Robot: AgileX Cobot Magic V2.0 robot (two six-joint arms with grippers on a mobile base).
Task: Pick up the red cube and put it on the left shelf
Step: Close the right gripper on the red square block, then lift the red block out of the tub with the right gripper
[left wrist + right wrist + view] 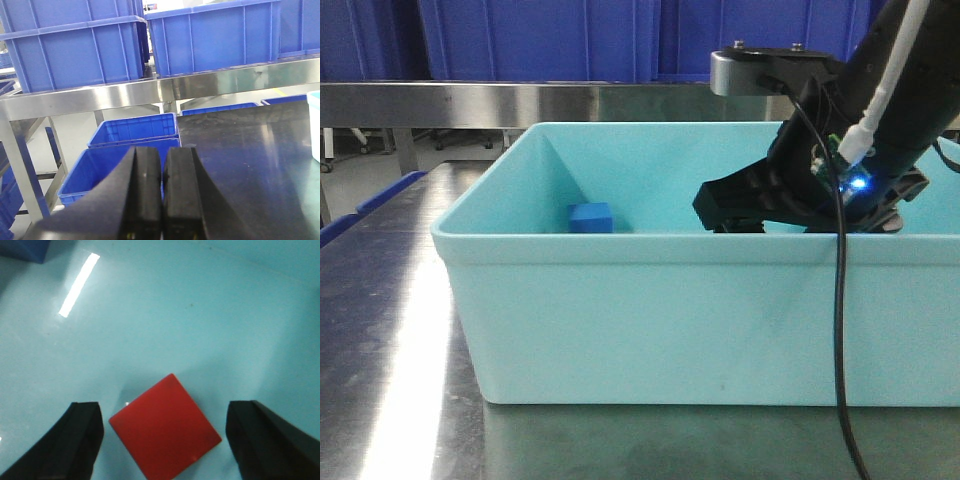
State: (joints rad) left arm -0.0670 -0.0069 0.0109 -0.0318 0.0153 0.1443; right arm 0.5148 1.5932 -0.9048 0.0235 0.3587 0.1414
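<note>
The red cube point(165, 437) lies turned cornerwise on the floor of the teal bin point(200, 315). My right gripper point(165, 412) is open, one black finger on each side of the cube, with a gap on both sides. In the front view this gripper point(805, 212) reaches down inside the bin point(620, 320), and the bin wall hides the red cube. My left gripper point(163, 155) is shut with nothing between its pads, high over the table's left edge. The left shelf point(125, 97) shows as a steel rail carrying large blue crates point(75, 50).
A blue cube point(590, 217) sits at the bin's back left; its corner point(25, 250) shows in the right wrist view. Blue crates point(130, 132) stand on the floor under the shelf. The dark steel tabletop point(240, 150) runs to the right. A black cable point(840, 330) hangs over the bin's front.
</note>
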